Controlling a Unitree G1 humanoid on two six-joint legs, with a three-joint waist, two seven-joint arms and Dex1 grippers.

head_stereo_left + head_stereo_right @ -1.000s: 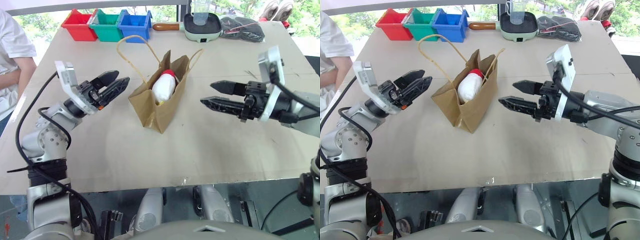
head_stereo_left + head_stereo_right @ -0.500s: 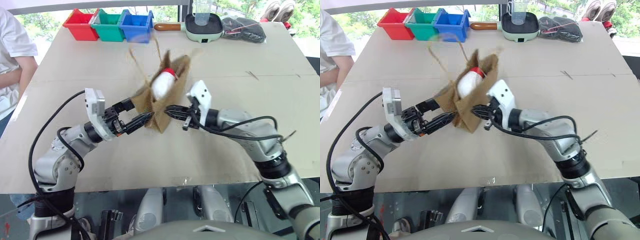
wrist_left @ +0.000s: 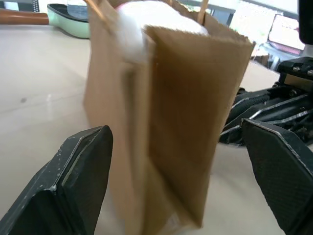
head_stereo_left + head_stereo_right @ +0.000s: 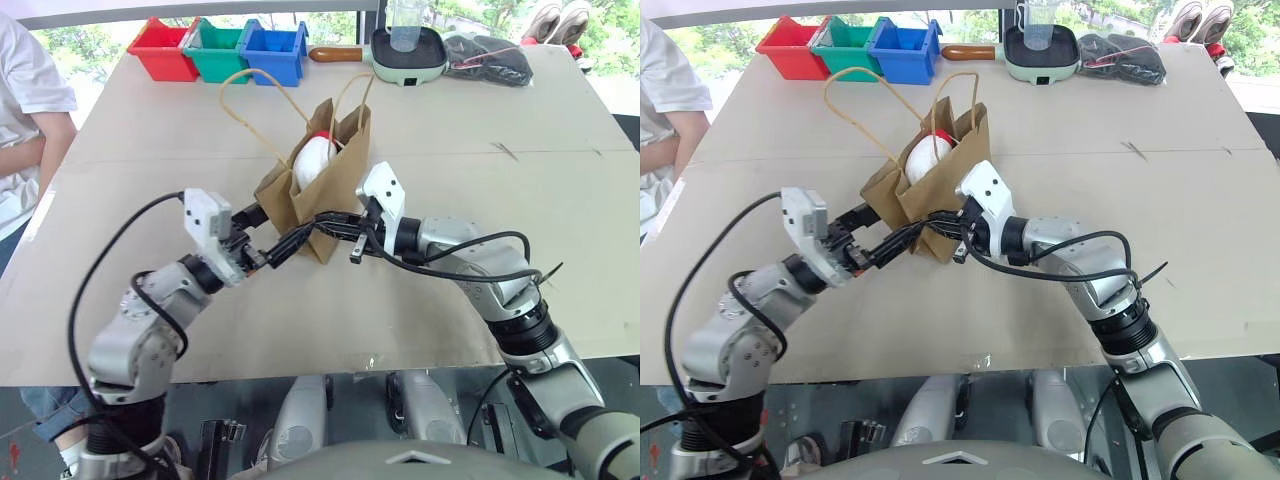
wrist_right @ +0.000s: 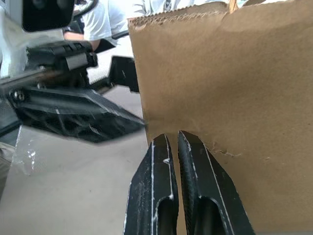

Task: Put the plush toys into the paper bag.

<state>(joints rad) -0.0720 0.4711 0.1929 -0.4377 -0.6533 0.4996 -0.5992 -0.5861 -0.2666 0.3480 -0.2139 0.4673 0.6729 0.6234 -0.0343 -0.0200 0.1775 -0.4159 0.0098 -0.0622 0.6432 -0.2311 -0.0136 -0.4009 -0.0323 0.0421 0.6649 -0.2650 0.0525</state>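
Note:
The brown paper bag stands upright mid-table, its two looped handles raised. A white plush toy with a red tip sits inside, its top showing at the mouth. My left gripper is open at the bag's near lower corner; in the left wrist view the bag stands between its wide-spread fingers, apart from both. My right gripper is shut, and its tips rest against the bag's near side low down.
Red, green and blue bins line the far left edge. A green pan holding a clear cup and a dark bundle lie at the far edge. A person in a white shirt sits at the table's left side.
Both arms swung in from the sides to the bag. The right gripper shut. The bag, upright before, was jostled and still stands upright.

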